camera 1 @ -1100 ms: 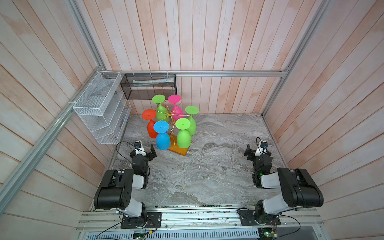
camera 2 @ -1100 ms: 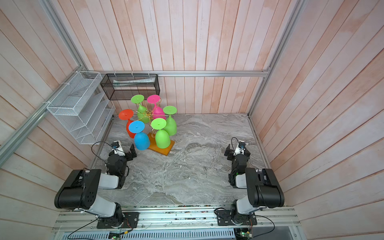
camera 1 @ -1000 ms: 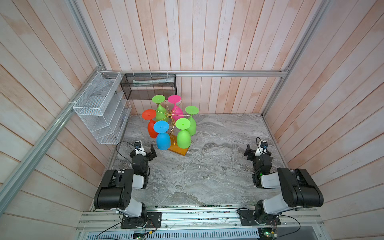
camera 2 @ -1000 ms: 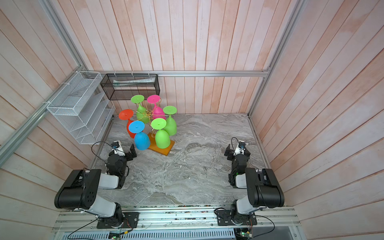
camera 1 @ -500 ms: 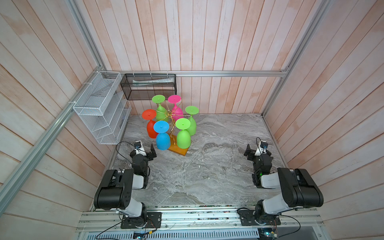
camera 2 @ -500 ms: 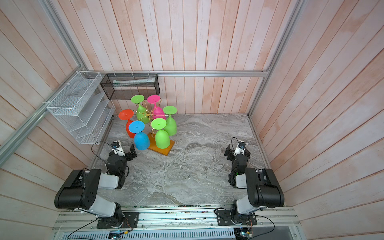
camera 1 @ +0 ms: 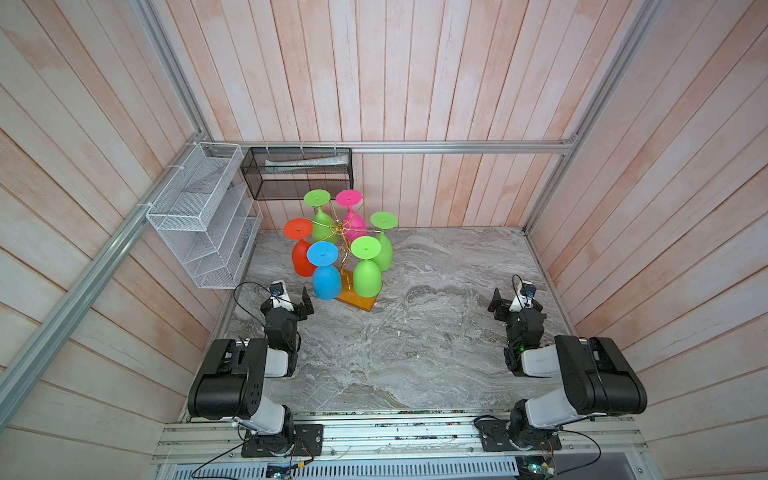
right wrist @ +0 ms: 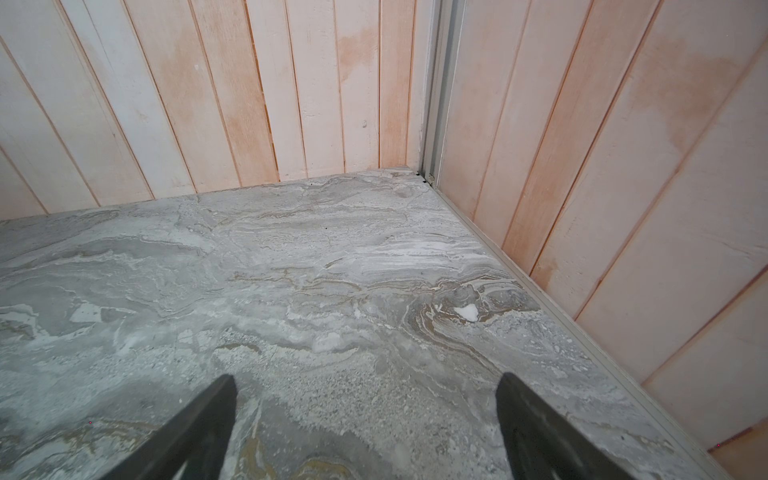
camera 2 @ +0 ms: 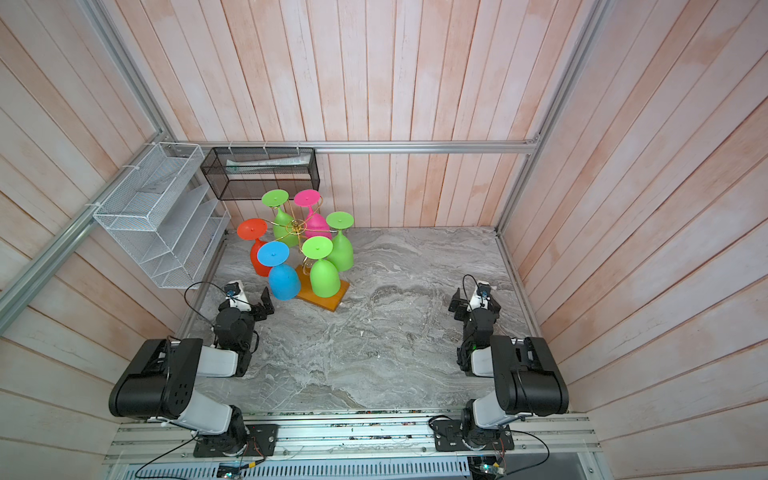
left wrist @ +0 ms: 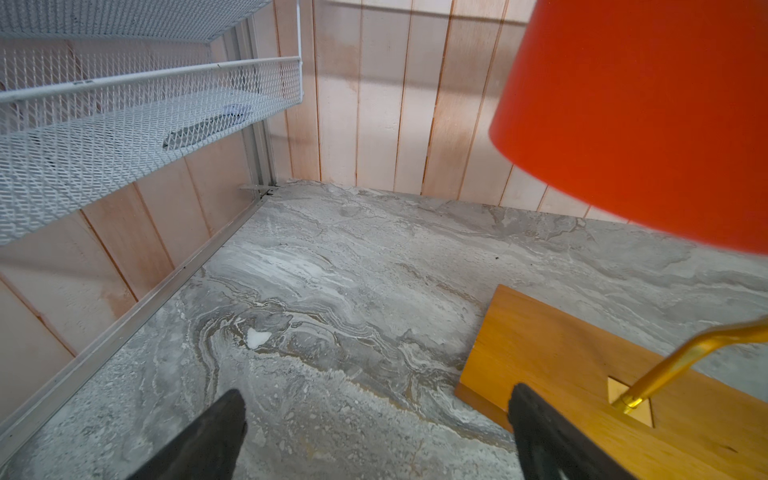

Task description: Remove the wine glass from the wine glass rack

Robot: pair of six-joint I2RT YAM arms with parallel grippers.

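Nothing has moved: left gripper (left wrist: 374, 405) and right gripper (right wrist: 365, 384) wait open, empty; the wine glass rack (camera 1: 341, 227) near the desk's back-left corner remains full.

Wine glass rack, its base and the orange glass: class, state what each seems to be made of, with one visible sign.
Wine glass rack: thin shiny gold wire, likely metal. Base: amber wood, grain visible, smooth finish. Orange glass: opaque, evenly coloured, matte; probably plastic, though painted glass is possible.
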